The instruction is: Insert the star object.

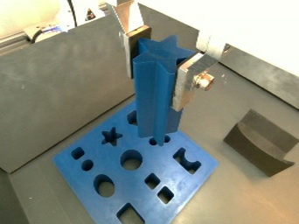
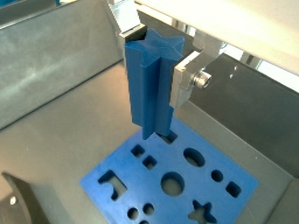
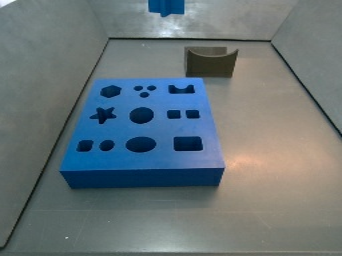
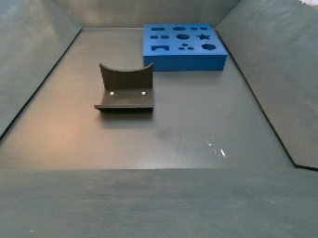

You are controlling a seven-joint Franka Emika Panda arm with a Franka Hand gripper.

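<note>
My gripper point(image 1: 158, 74) is shut on the star object point(image 1: 156, 87), a tall slim blue peg with ridged sides, and holds it upright by its top. Both wrist views show this; in a wrist view the gripper point(image 2: 158, 61) has its silver fingers point(image 2: 187, 80) pressed on two sides of the peg point(image 2: 152, 83). The peg hangs above the wide blue block point(image 1: 87, 171), apart from it. The block's star hole point(image 1: 110, 136) is open and off to one side of the peg's lower end. In a side view only the peg's lower end point(image 3: 167, 5) shows, high above the block point(image 3: 140, 170).
The dark grey curved holder point(image 3: 211, 60) stands on the floor beyond the block and also shows in a side view point(image 4: 125, 88). Grey walls point(image 3: 54, 60) ring the floor. The block point(image 4: 187, 58) has several other shaped holes.
</note>
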